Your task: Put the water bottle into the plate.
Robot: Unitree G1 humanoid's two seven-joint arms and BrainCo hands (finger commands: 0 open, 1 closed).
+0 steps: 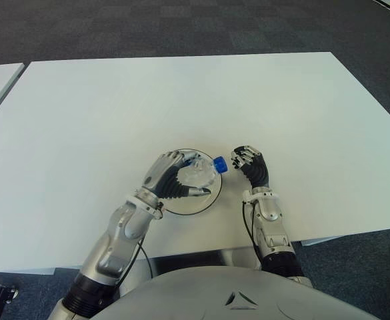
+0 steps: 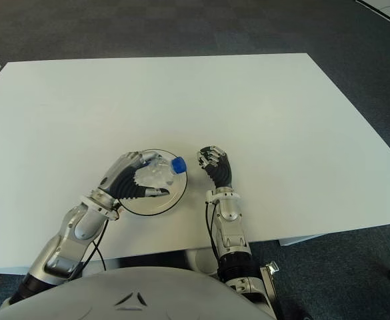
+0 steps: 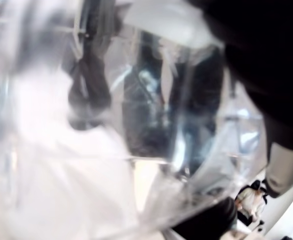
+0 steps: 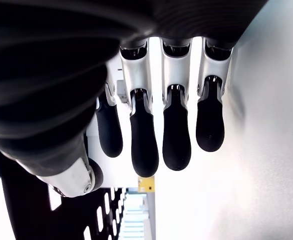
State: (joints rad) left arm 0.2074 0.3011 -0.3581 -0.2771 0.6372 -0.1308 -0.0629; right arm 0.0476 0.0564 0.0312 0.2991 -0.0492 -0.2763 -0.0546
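Left hand [image 1: 173,177] curled tight in a grasp near the tabletop's near edge; right hand [image 1: 250,165] just beside it, fingers [image 4: 176,140] half-bent, holding nothing.

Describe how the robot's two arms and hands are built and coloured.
Both arms are silver-grey metal segments with dark joints near the body. Left hand and right hand have black ribbed palms and fingers with silver knuckle links and black rubbery tips. A thin black cable runs along each forearm.
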